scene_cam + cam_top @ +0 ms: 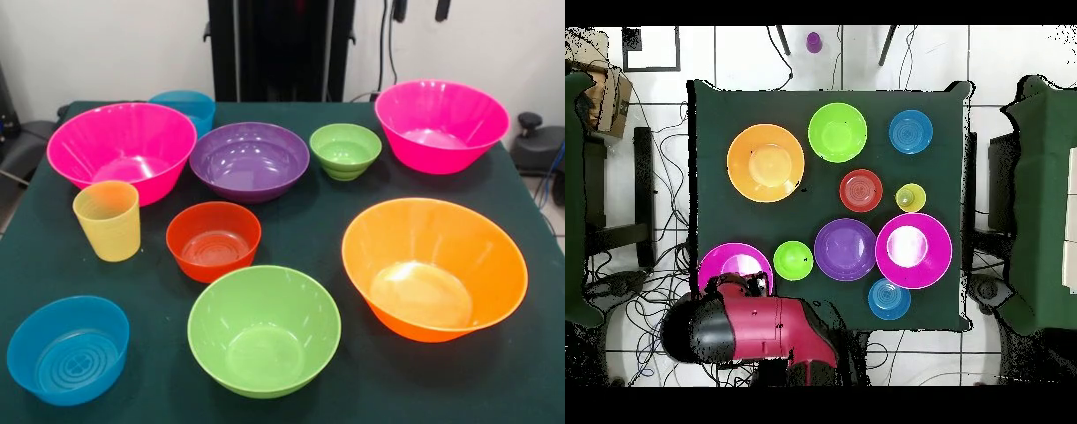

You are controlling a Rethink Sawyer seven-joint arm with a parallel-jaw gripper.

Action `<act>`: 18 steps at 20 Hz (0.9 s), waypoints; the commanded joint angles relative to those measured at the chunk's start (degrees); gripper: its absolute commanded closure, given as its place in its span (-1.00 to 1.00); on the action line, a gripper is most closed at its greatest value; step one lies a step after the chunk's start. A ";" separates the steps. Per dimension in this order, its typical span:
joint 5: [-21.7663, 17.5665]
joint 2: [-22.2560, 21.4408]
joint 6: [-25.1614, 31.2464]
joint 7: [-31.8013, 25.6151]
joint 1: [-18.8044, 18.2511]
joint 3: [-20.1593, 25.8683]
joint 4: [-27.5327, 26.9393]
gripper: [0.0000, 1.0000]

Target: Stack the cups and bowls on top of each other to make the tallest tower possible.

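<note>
The yellow ribbed cup [108,221] [910,197] stands upright by a big pink bowl [122,150] [913,250]. All bowls sit apart on the cloth, none nested: purple [250,159] [845,249], small lime green [345,150] [793,260], red-orange [214,240] [861,190], big orange [434,268] [766,162], bigger lime green [264,329] [837,132], and two small blue ones [69,349] [183,106]. Only the two dark tips of my gripper [420,9] show, spread open and empty, high above the second pink bowl [441,124] [730,265].
The dark green table [530,353] [705,110] carries everything. My red and black arm [750,330] hangs over the table edge beside the second pink bowl. Chairs and cables lie around the table on the floor.
</note>
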 commanded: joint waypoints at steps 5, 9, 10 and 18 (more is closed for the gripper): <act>-2.21 19.10 -17.71 9.90 0.47 -0.03 -2.87 -1.00; -1.52 21.93 -20.33 9.00 0.25 0.06 -3.95 -1.00; -1.31 22.61 -20.72 8.90 0.37 -0.11 -4.34 -1.00; -0.48 27.32 -23.02 8.27 0.93 -0.74 -7.78 -1.00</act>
